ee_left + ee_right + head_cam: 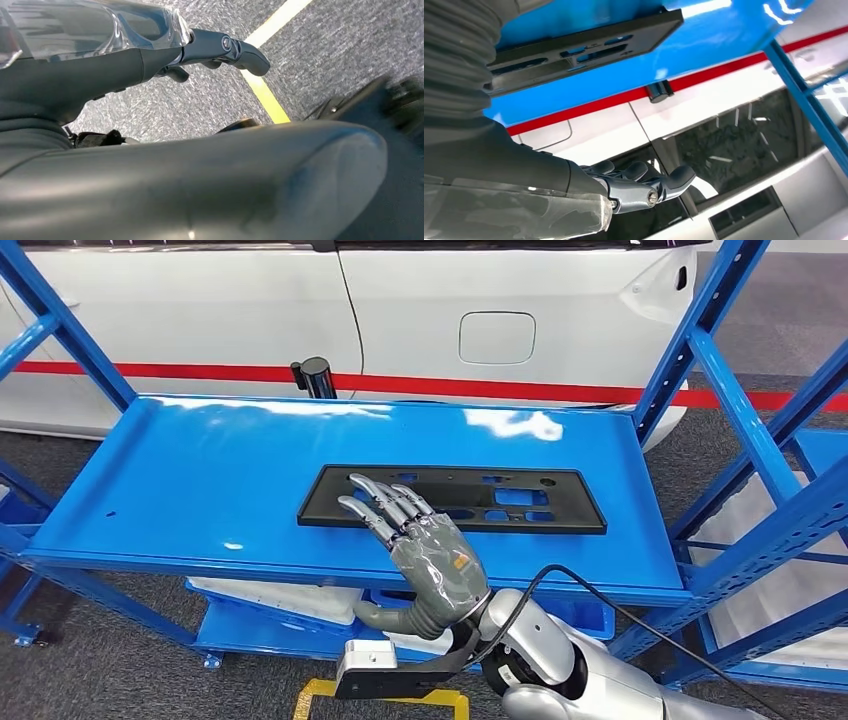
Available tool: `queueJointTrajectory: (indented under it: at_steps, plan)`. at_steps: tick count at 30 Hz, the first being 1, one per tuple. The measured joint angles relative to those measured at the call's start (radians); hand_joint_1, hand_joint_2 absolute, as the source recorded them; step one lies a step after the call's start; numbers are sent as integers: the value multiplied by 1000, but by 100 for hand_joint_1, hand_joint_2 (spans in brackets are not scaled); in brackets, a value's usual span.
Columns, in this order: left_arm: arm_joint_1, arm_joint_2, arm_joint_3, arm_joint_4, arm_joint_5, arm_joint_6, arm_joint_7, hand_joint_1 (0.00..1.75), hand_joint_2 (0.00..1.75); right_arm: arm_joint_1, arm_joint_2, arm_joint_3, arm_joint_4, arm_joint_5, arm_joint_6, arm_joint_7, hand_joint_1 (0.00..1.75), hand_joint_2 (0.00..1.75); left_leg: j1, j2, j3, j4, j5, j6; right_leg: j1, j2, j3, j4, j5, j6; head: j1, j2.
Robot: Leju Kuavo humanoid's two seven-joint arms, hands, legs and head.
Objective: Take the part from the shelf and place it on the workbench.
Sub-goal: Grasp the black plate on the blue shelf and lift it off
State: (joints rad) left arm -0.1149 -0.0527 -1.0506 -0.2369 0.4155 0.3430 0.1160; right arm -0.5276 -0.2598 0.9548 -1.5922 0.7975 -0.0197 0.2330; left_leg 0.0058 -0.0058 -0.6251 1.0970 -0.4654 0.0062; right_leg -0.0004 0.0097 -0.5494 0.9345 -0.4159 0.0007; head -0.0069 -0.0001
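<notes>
A flat black part (575, 502) with several cut-outs lies on the blue shelf (200, 490), right of its middle. My right hand (425, 545) reaches in from below over the shelf's front edge, palm down, its outstretched fingers (375, 495) over the part's left end. The hand holds nothing. In the right wrist view the part (589, 42) lies on the blue shelf (724, 35), and my right hand (639, 187) stands apart from it. My left hand (220, 47) hangs over the grey floor with nothing in it.
Blue shelf uprights (700, 340) rise at both ends. A white car (450, 310) with a red barrier belt in front of it stands close behind, and a black post (315, 375) at the shelf's back edge. White items lie on the lower shelf (270, 595). A yellow line (265, 95) crosses the floor.
</notes>
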Motion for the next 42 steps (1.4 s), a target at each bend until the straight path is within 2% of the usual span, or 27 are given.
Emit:
queueJointTrajectory:
  at_steps: [2,3,5,7,8,9,11,12,13,14,16,18,19,22,24,25,28,29,30,31,33,35,36,39,41,42]
  plan:
    - [0,-7,0,0,-3,-5,4,0,0,-8,-5,4,-3,1,16,14,0,175,-4,0,61,-128,49,9,4,1,2,1,-4,6,0,0]
    - [1,-10,-1,0,-5,-7,6,0,0,-12,-8,7,-4,2,24,20,0,175,-6,0,76,-159,59,15,5,1,3,2,-7,10,1,0]
    - [3,-15,-3,0,-7,-11,12,0,0,-20,-14,13,-4,6,41,31,0,175,-8,-1,77,-162,59,27,6,1,3,2,-9,18,2,0]
    - [6,-19,-5,0,-5,-12,15,0,0,-32,-20,19,-3,14,57,38,0,175,-6,-1,79,-164,61,38,3,0,-3,21,-23,28,2,0]
    - [5,-20,-5,0,-3,-12,16,0,0,-39,-22,21,-2,17,62,40,0,175,-4,0,81,-165,62,44,2,0,-18,57,-45,32,3,0]
    - [5,-20,-6,0,-1,-11,16,0,0,-45,-24,23,1,19,66,40,0,175,-3,0,83,-166,62,48,0,0,-45,116,-76,36,4,0]
    - [5,-20,-6,0,3,-6,16,0,0,-53,-27,30,13,18,67,34,0,175,-3,1,84,-165,60,52,-2,-1,-116,260,-136,41,5,0]
    - [7,-20,-6,0,6,-2,15,0,0,-57,-27,35,22,15,65,27,0,175,-3,0,84,-165,60,52,-3,-1,-144,309,-148,43,5,0]
    - [8,-20,-6,0,9,3,15,0,0,-62,-28,39,31,12,62,21,0,175,-3,0,85,-165,59,52,-3,-1,-155,321,-141,43,5,0]
    - [10,-20,-6,0,12,7,15,0,0,-68,-27,43,40,7,56,14,0,175,-3,-1,87,-165,57,51,-4,-1,-147,296,-118,43,5,0]
    - [12,-18,-6,0,13,12,15,0,0,-81,-26,46,54,-1,38,6,0,175,-2,-4,94,-165,52,46,-7,-1,-80,147,-43,41,5,0]
    - [11,-12,-6,1,3,9,21,0,0,-86,-24,46,65,-7,14,7,0,175,-3,-6,99,-166,49,37,-6,-1,-23,32,-1,37,6,0]
    - [11,-7,-6,1,-4,6,27,0,0,-86,-23,46,69,-9,2,10,0,175,-4,-7,100,-167,48,33,-4,-1,-15,15,1,34,6,0]
    - [12,10,-8,3,-17,-2,49,0,0,-79,-21,46,78,-17,-30,18,0,175,-3,-7,98,-169,46,20,2,1,-19,15,1,17,6,0]
    - [11,23,-8,4,-19,0,52,0,0,-76,-20,44,84,-23,-51,16,0,175,0,-6,87,-142,26,11,0,1,-19,13,3,6,5,0]
    - [11,29,-8,4,-20,3,49,0,0,-73,-19,43,86,-27,-60,12,0,175,1,-4,68,-99,1,7,-1,1,-18,12,4,1,5,0]
    - [10,44,-9,4,-19,14,36,0,0,-59,-14,39,98,-38,-79,-6,0,175,1,-3,-40,127,-96,0,3,0,-19,13,2,-7,4,0]
    - [9,49,-9,4,-19,17,34,0,0,-53,-13,38,102,-42,-80,-11,0,175,1,-3,-65,174,-107,1,5,0,-18,13,2,-7,3,0]
    - [7,53,-9,4,-18,20,32,0,0,-49,-13,36,106,-47,-80,-15,0,175,-1,-3,-69,176,-97,3,8,0,-17,13,2,-8,3,0]
    - [5,57,-9,4,-18,22,31,0,0,-46,-12,34,110,-52,-79,-20,0,175,-2,-3,-54,140,-72,7,10,1,-16,13,1,-8,3,0]
    - [-3,67,-10,4,-18,28,26,0,0,-43,-11,29,114,-61,-70,-26,0,175,-10,-3,17,-18,1,22,12,2,-11,13,1,-9,3,0]
    - [-11,76,-10,4,-18,34,20,0,0,-40,-11,23,115,-70,-53,-28,0,175,-20,-2,74,-141,47,36,14,2,-10,12,0,-7,3,0]
    - [-14,79,-10,4,-18,36,18,0,0,-37,-11,20,115,-73,-44,-27,0,175,-24,-1,85,-166,54,40,14,2,-10,11,-1,-4,3,0]
    - [-16,86,-11,4,-23,40,16,0,0,-29,-13,13,116,-76,-26,-23,0,175,-22,1,88,-174,62,47,13,1,-10,12,-2,8,3,0]
    - [-18,91,-13,4,-28,41,17,0,0,-29,-15,6,118,-72,-21,-20,0,175,-16,3,93,-181,69,53,12,1,-31,63,-36,19,5,0]
    - [-19,92,-13,4,-30,41,18,0,0,-29,-16,3,122,-68,-19,-18,0,175,-13,3,95,-182,70,55,9,1,-56,120,-67,24,5,0]
